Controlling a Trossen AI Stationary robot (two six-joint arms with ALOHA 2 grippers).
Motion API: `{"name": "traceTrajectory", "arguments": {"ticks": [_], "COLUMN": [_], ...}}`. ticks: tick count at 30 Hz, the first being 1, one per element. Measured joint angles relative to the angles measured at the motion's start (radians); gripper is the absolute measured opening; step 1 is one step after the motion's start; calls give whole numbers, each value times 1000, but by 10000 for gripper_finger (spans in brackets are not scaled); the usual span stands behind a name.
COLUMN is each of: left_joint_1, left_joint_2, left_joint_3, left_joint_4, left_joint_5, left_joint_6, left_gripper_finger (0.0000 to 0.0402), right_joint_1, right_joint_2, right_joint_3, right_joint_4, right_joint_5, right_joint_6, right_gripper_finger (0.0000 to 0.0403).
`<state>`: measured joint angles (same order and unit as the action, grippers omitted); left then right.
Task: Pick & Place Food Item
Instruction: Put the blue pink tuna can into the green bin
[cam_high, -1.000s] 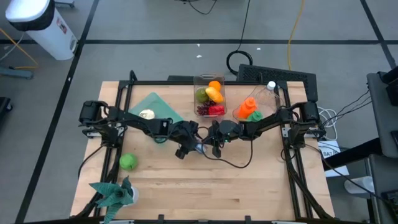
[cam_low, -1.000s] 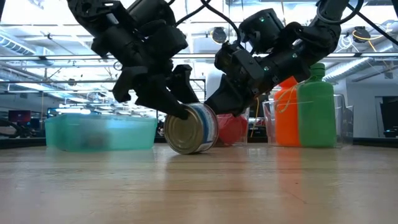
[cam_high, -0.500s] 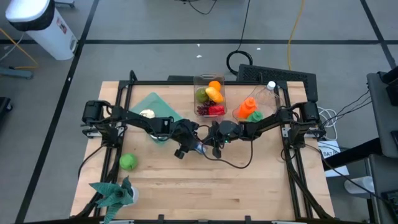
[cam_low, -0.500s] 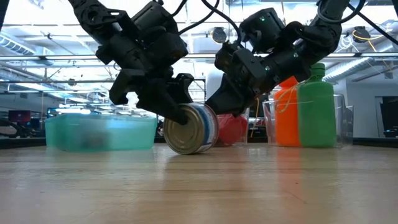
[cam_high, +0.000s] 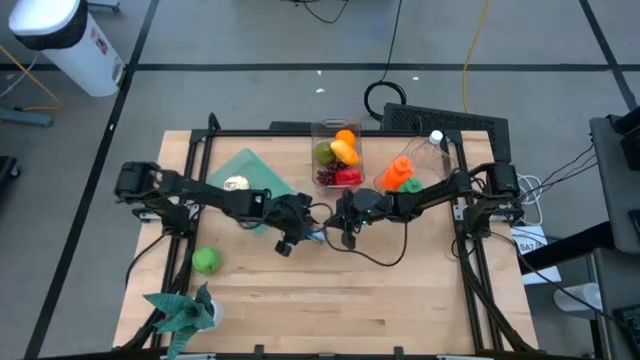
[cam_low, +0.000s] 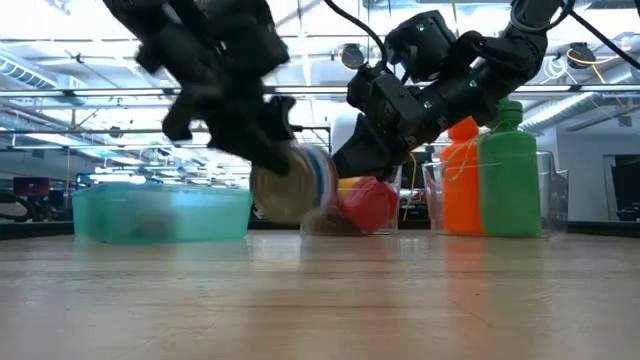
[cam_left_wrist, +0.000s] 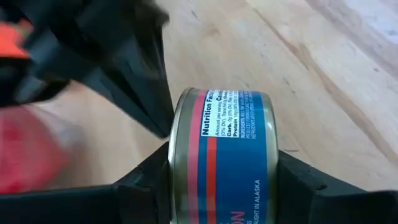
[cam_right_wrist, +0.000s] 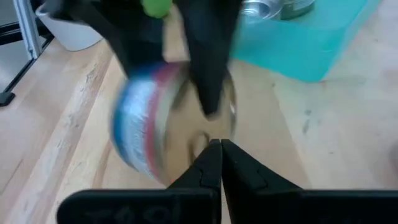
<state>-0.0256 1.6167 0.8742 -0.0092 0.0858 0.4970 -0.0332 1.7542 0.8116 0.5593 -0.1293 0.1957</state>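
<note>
Left hand (cam_left_wrist: 217, 186) is gripping the can (cam_left_wrist: 224, 155) between its fingers, one on each flat end, can on its side. In the low view the can (cam_low: 292, 182) is sitting clear of the surface (cam_low: 320, 300). Right hand (cam_right_wrist: 221, 158) is clenched empty, pointing at the can just beside it.

A pale wood table (cam_high: 330, 300) with visible grain and a smooth, fairly matt finish is seen. The can (cam_left_wrist: 224, 155) looks like shiny metal at the rim, wrapped in a glossy printed paper label. The teal tub (cam_low: 160, 215) is made of translucent, frosted-looking plastic. Gripper fingers (cam_left_wrist: 140, 99) appear as matt black plastic.
</note>
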Motion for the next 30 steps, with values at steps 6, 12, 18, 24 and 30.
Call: {"name": "traceTrajectory", "arguments": {"ticks": [6,12,18,24,30], "left_joint_1": [-71,-82,-61,-42,-37], "left_joint_2": [-229,-441,-487,-409,-320], "left_joint_3": [0,0,0,0,0], "left_joint_4": [-206,-513,-816,-926,-931], "left_joint_5": [-242,-580,-742,-738,-755], "left_joint_6": [-44,-241,-504,-551,-498], "left_gripper_finger": [183,183,183,183,183], "right_joint_1": [-7,-7,-7,-7,-7], "right_joint_2": [-65,-80,-80,-80,-80], "right_joint_3": [0,0,0,0,0], "right_joint_4": [-104,-126,-124,-121,-121], "right_joint_5": [5,3,5,6,54], "right_joint_6": [-49,-78,-81,-81,-79], "right_gripper_finger": [0,0,0,0,0]}}
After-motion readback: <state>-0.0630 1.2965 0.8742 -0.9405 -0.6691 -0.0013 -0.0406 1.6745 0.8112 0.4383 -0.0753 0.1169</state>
